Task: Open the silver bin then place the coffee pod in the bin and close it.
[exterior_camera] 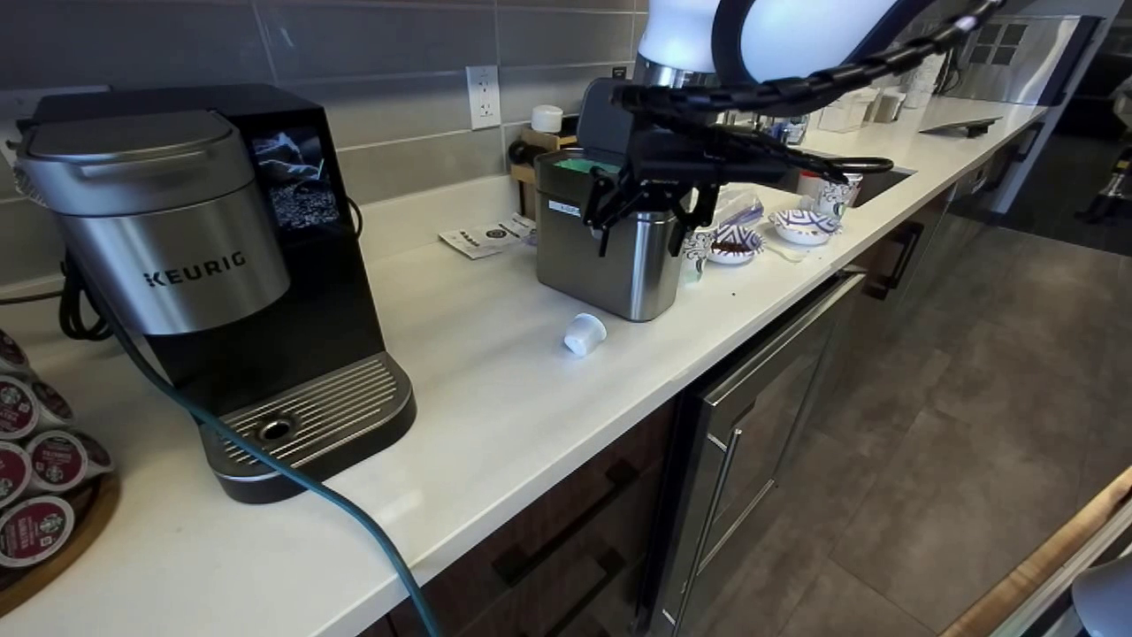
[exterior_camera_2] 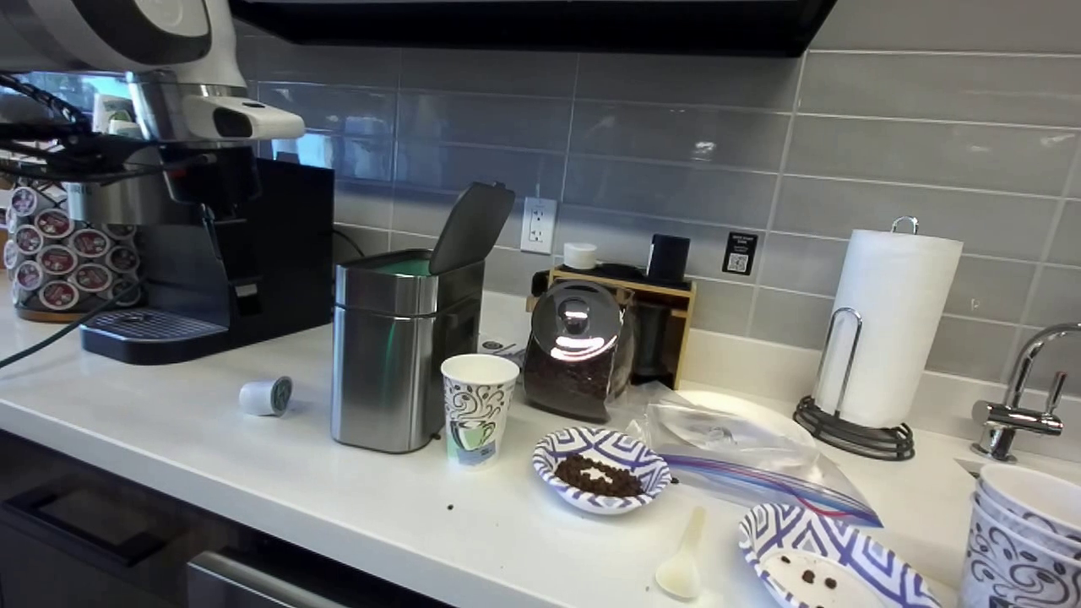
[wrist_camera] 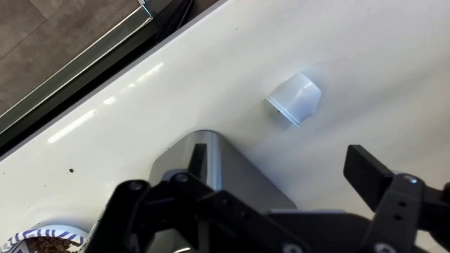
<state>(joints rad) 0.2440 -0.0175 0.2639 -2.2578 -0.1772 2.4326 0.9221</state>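
Note:
The silver bin (exterior_camera: 579, 252) stands on the counter with its lid (exterior_camera_2: 477, 224) raised; a green inside shows at its top. Its side also shows in the wrist view (wrist_camera: 246, 175). The white coffee pod (exterior_camera: 585, 334) lies on its side on the counter, apart from the bin, between the bin and the coffee machine. It also shows in an exterior view (exterior_camera_2: 266, 397) and in the wrist view (wrist_camera: 297, 98), beyond the fingertips. My gripper (wrist_camera: 277, 154) is open with nothing between its fingers. It hangs above the counter, higher than the pod, near the bin.
The Keurig coffee machine (exterior_camera: 186, 265) stands on the pod's far side from the bin. A paper cup (exterior_camera_2: 477, 414) and a patterned bowl of coffee grounds (exterior_camera_2: 601, 473) stand beside the bin. A teal cable (exterior_camera: 327, 491) crosses the counter edge. Pods are stacked in a holder (exterior_camera_2: 63, 314).

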